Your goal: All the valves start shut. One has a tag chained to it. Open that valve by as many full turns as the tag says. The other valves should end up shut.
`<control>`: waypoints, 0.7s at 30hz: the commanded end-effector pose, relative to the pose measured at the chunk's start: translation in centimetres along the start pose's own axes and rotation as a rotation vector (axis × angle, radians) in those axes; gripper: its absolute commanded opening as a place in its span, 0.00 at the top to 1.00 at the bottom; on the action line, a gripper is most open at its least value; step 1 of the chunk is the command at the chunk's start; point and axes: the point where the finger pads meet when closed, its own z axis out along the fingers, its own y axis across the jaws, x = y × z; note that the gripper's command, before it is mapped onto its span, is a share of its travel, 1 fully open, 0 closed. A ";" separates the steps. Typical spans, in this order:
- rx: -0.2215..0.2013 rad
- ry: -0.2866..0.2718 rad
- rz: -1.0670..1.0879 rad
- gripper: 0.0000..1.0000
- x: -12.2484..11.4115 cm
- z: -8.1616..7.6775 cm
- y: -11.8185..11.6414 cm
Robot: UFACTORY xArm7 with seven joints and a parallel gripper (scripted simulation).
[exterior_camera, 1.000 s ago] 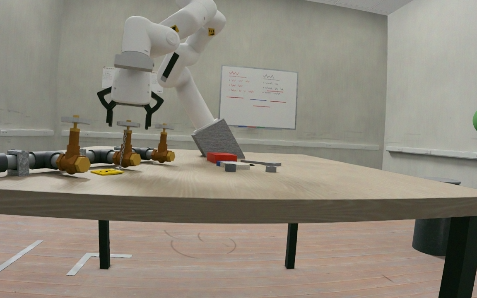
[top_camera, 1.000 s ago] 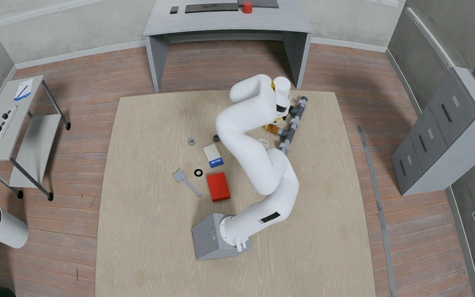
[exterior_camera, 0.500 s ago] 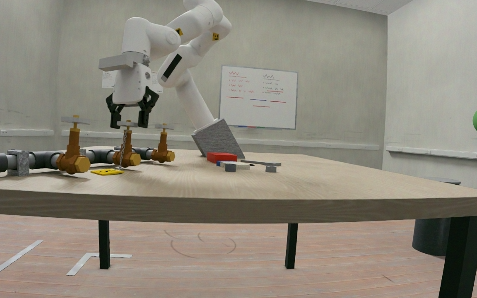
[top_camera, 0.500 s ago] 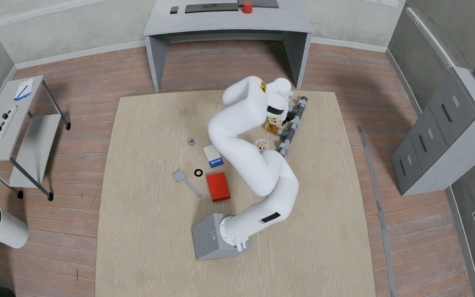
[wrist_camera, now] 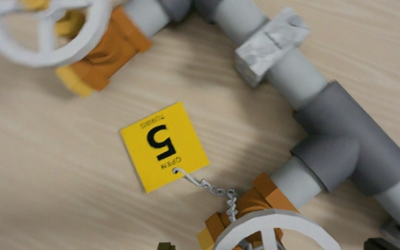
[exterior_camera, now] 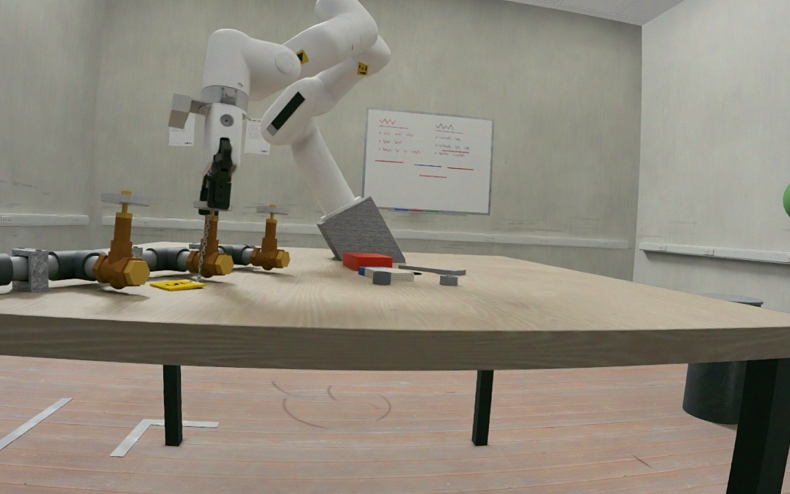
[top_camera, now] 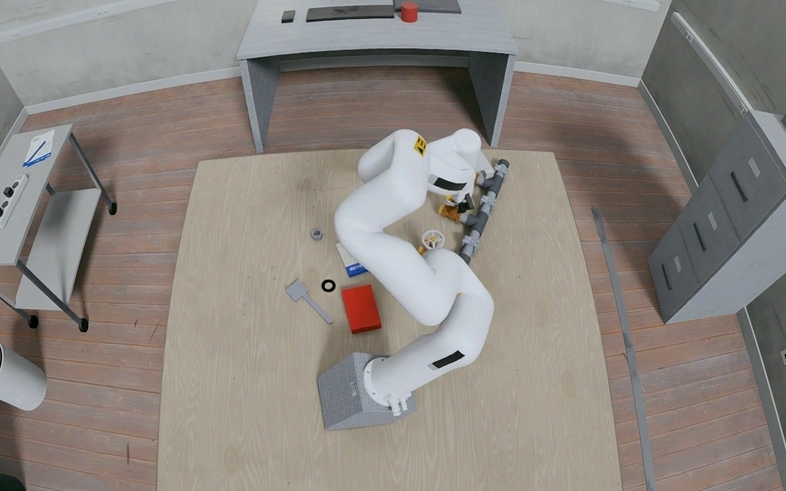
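Three brass valves with grey handwheels stand along a grey pipe (top_camera: 485,204) (exterior_camera: 73,264) (wrist_camera: 346,146). The middle valve (exterior_camera: 208,245) (top_camera: 449,211) (wrist_camera: 255,201) has a chain to a yellow tag (exterior_camera: 177,284) (wrist_camera: 164,146) reading "OPEN 5 TURNS", which lies flat on the table. My gripper (exterior_camera: 217,200) (top_camera: 467,198) is open and points down, with its fingers at either side of that valve's handwheel (wrist_camera: 273,226). The other two valves (exterior_camera: 120,245) (exterior_camera: 269,242) stand to either side. One other handwheel (wrist_camera: 47,35) shows at the wrist view's top left.
A red box (top_camera: 360,308) (exterior_camera: 367,259), a blue-and-white box (top_camera: 350,259), a flat grey tool (top_camera: 307,299), a black ring (top_camera: 326,281) and a small grey cylinder (top_camera: 316,233) lie mid-table. The robot base (top_camera: 346,391) stands at the table's near side.
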 end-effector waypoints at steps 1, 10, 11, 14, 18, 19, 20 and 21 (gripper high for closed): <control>-0.056 0.006 0.272 0.00 0.1 -0.2 -0.2; -0.060 0.006 0.290 1.00 0.1 -0.2 -0.2; -0.060 0.006 0.290 1.00 0.1 -0.2 -0.2; -0.060 0.006 0.290 1.00 0.1 -0.2 -0.2; -0.060 0.006 0.290 1.00 0.1 -0.2 -0.2; -0.060 0.006 0.290 1.00 0.1 -0.2 -0.2; -0.060 0.006 0.290 1.00 0.1 -0.2 -0.2; -0.060 0.006 0.290 1.00 0.1 -0.2 -0.2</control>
